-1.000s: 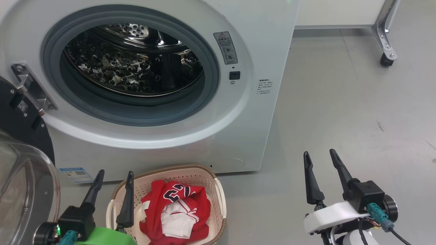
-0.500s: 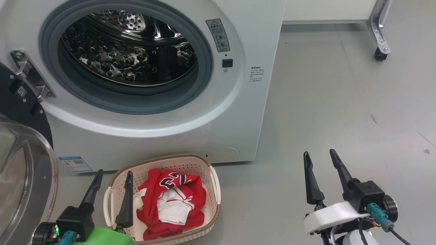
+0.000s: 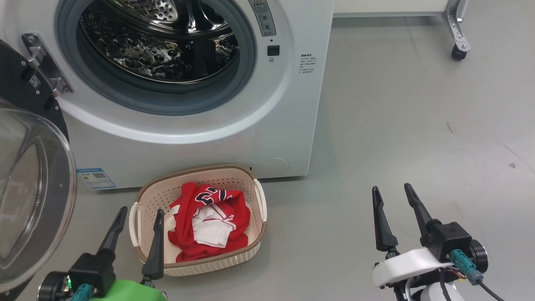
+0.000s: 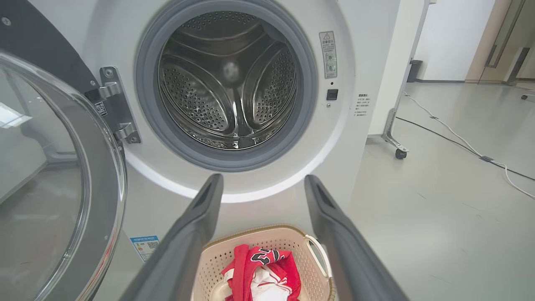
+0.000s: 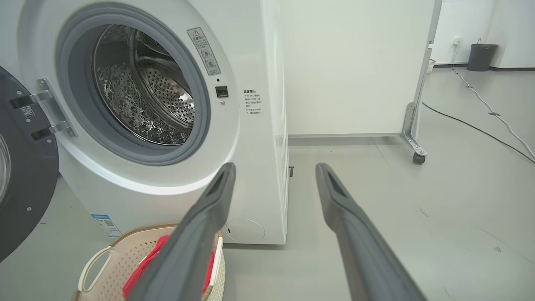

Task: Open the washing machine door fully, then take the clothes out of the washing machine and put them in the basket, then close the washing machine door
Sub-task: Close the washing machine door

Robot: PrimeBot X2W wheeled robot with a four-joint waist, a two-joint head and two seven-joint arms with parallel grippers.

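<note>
Head-camera shift only: washing machine (image 3: 234,138) and basket (image 3: 196,169) sit higher in frame than a second ago.
Clothes (image 3: 209,225) lie in the basket and the drum (image 4: 230,83) looks bare, so closing seems next: the washing machine door (image 3: 33,196) stands swung wide, just left of the left end effector (image 3: 141,211), the nearer one; the right end effector (image 3: 391,188) is well apart. Both have fingers spread, holding nothing.

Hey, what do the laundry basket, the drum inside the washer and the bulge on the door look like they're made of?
Basket: likely moulded plastic, matte cream, with punched holes and a brown woven-look rim. Drum: probably stainless steel, mirror-bright and perforated. Door bulge: clear and glossy with reflections, glass or hard plastic; cannot tell which.
</note>
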